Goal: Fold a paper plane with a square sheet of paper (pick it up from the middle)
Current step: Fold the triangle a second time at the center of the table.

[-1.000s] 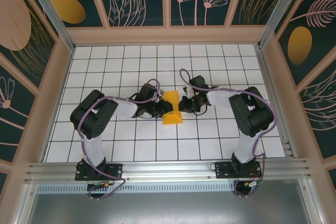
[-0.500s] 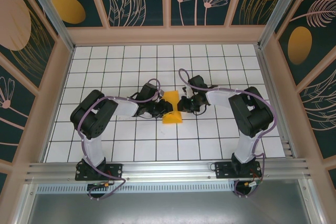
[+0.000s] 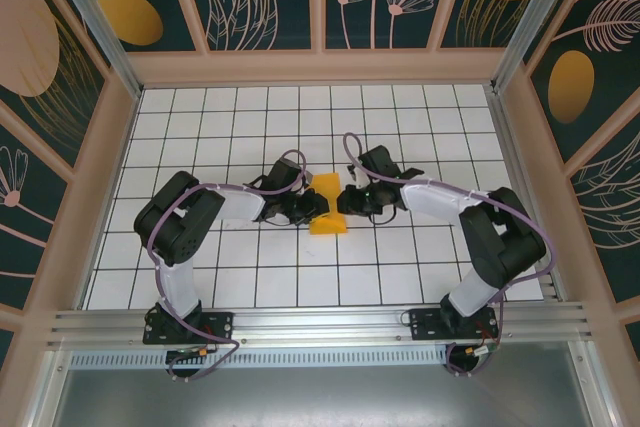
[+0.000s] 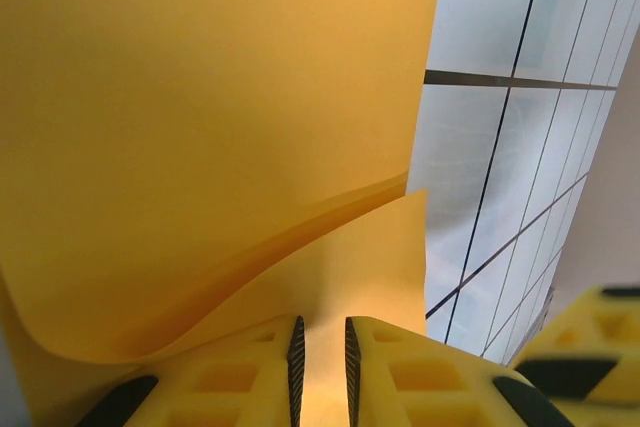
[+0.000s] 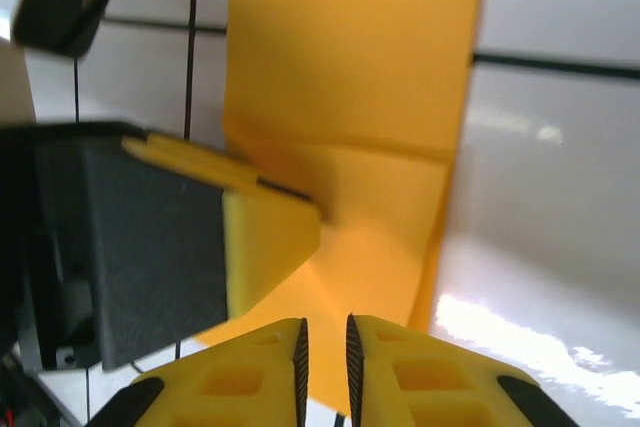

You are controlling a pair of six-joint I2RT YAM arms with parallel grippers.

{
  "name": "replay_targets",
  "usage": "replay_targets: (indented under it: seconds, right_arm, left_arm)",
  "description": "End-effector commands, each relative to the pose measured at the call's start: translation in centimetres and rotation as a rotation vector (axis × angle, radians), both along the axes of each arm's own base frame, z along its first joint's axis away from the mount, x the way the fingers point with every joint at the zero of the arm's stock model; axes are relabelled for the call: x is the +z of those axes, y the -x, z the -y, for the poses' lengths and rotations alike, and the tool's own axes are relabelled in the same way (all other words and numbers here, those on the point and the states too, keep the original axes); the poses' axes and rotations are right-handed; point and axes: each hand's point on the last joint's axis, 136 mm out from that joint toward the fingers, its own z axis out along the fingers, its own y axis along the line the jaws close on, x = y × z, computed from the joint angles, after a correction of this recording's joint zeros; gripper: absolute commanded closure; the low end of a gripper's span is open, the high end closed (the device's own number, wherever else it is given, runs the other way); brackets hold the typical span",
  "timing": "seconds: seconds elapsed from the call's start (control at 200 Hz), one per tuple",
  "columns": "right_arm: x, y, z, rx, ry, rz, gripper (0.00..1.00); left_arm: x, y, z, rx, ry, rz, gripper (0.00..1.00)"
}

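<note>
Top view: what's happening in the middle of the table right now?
Both arms meet over the sheet of paper, already folded into a narrower shape on the grid table. The left claw is pinched on its left edge, where one layer curls up. The right claw, jaws nearly shut, is above the opposite edge, not pinching it. No finished plane yet.

From above, the folded orange-yellow paper sheet (image 3: 328,217) is covered along its left and right edges by the left tool (image 3: 316,209) and the right tool (image 3: 347,199). In both wrist views it is cut off at the top. The right tool's jaws do not pinch it.
</note>
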Motion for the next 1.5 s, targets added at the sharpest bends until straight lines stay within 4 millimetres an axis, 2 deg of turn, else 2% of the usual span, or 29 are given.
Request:
replay_targets:
  seconds: [0.0,0.125,0.455,0.806,1.181,1.311,1.496]
  right_arm:
    - [-0.3,2.3,-0.6,0.044,-0.026,-0.05,0.83]
    - [-0.9,2.9,-0.8,0.057,-0.014,-0.069,0.85]
    - [-2.4,2.6,-1.2,0.074,0.018,-0.095,0.86]
    - [-4.4,3.3,0.1,0.068,0.089,-0.125,0.86]
    - [-5.5,3.7,1.0,0.07,0.136,-0.139,0.87]
    - [-6.0,4.4,1.5,0.076,0.144,-0.157,0.87]
    - [-7.1,6.7,3.1,0.082,0.149,-0.21,0.87]
  left_arm:
    - [-3.3,0.8,-2.8,0.051,-0.156,-0.055,0.79]
    - [-3.4,0.9,-2.9,0.054,-0.159,-0.057,0.79]
    - [-3.5,1.1,-2.9,0.059,-0.167,-0.062,0.79]
    - [-3.7,1.3,-3.2,0.071,-0.178,-0.066,0.8]
    - [-4.0,1.4,-3.5,0.079,-0.19,-0.072,0.8]
    - [-4.2,1.4,-3.5,0.078,-0.194,-0.075,0.8]
    - [-4.4,1.5,-3.8,0.082,-0.206,-0.077,0.8]
